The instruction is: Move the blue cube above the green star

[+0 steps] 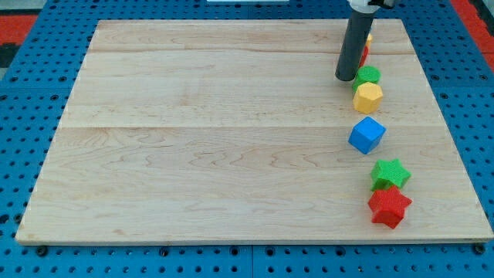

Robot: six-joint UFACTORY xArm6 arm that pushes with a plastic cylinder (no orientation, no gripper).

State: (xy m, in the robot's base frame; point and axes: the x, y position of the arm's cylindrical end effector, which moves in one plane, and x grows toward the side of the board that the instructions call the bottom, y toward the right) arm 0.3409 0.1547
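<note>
The blue cube [367, 135] sits on the wooden board [193, 139] at the view's right. The green star [390, 174] lies just below and right of it, a small gap between them. My tip [344, 79] rests on the board above and left of the blue cube, beside a green block [368, 75] and a yellow hexagonal block [367, 96]. The tip is apart from the blue cube.
A red star [389, 207] touches the green star from below. A red block [363, 54] and a yellow block [369, 36] are partly hidden behind the rod near the view's top. Blue pegboard [31, 116] surrounds the board.
</note>
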